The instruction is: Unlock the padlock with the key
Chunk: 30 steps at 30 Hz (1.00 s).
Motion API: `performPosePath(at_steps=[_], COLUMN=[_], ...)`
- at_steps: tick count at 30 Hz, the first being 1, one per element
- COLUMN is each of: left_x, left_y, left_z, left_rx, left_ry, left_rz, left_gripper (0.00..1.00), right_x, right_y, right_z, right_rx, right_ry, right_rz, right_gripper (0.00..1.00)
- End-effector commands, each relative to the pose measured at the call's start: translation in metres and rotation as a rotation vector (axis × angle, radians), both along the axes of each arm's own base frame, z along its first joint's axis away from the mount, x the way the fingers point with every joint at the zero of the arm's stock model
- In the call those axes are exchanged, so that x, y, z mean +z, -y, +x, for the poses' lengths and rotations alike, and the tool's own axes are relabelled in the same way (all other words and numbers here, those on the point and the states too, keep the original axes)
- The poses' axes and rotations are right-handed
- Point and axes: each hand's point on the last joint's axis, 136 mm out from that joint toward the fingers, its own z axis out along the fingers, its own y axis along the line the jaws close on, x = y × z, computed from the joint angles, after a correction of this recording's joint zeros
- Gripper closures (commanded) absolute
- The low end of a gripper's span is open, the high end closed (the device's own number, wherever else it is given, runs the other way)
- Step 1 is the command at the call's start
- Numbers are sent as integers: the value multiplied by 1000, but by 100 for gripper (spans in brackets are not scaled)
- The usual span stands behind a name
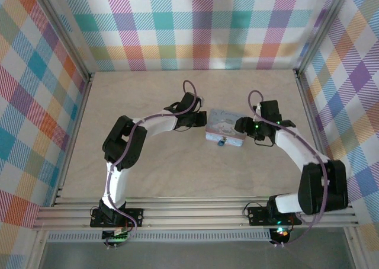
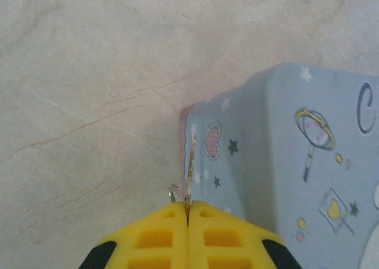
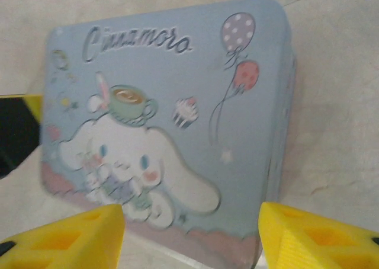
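Observation:
A pale blue cartoon-printed box (image 1: 226, 125) lies flat mid-table, and a small blue padlock (image 1: 220, 142) sits at its near side. My left gripper (image 1: 200, 119) is at the box's left end, shut on the key (image 2: 192, 162). The key is a thin metal blade seen edge-on, with a small ring at the fingertips. In the left wrist view the blade reaches along the box's side wall (image 2: 249, 156) from the left gripper (image 2: 188, 213). My right gripper (image 1: 240, 127) is at the box's right end and stands open (image 3: 189, 236). Its yellow fingers (image 3: 71, 236) sit wide apart before the box lid (image 3: 177, 103).
The pale marble-patterned table (image 1: 166, 168) is closed in by checked walls with metal posts at the left, back and right. Purple cables loop above both wrists (image 1: 188, 86). A metal rail (image 1: 195, 213) runs along the near edge by the arm bases.

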Motion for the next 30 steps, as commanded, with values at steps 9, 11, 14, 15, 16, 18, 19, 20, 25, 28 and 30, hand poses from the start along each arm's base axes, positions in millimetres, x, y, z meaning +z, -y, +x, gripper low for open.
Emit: performPosePath(at_steps=[9,11,14,15,16,18,19,20,25,28,30], left_x=[41,42,42,41,40,35,34,32,29,20,17], left_y=[-53,-57,-59,-60,-62,-66,-68,-70,-61,-56,-53], left_z=[-3,-14,-33,-40,-47,-60,-65,-71,-104,-122,-132], left_rx=[-7,-18,-40,-45,-50,-56,-57,-62,-176,-264,-310], left_ry=[11,14,-5,-9,-14,-22,-25,-27,-15,-32,-33], left_rz=[-92,-99,-132,-147,-156,-160,-157,-155,-193,-214,-244], left_gripper=[100,100,100,100,100,100,100,100,100,100,100], right_x=[-2,-12,-29,-36,-41,-48,-51,-53,-66,-75,-80], right_y=[-16,-31,-47,-51,-53,-55,-57,-59,-68,-75,-80], right_z=[-75,-81,-79,-76,-72,-62,-57,-51,-27,-19,-17], right_rx=[-11,20,35,36,32,23,17,15,-3,-8,-13], right_ry=[25,26,13,8,6,8,16,24,39,24,15], right_rz=[-97,-146,-190,-208,-225,-251,-258,-266,-296,-288,-276], right_gripper=[43,44,44,44,44,45,47,48,49,49,47])
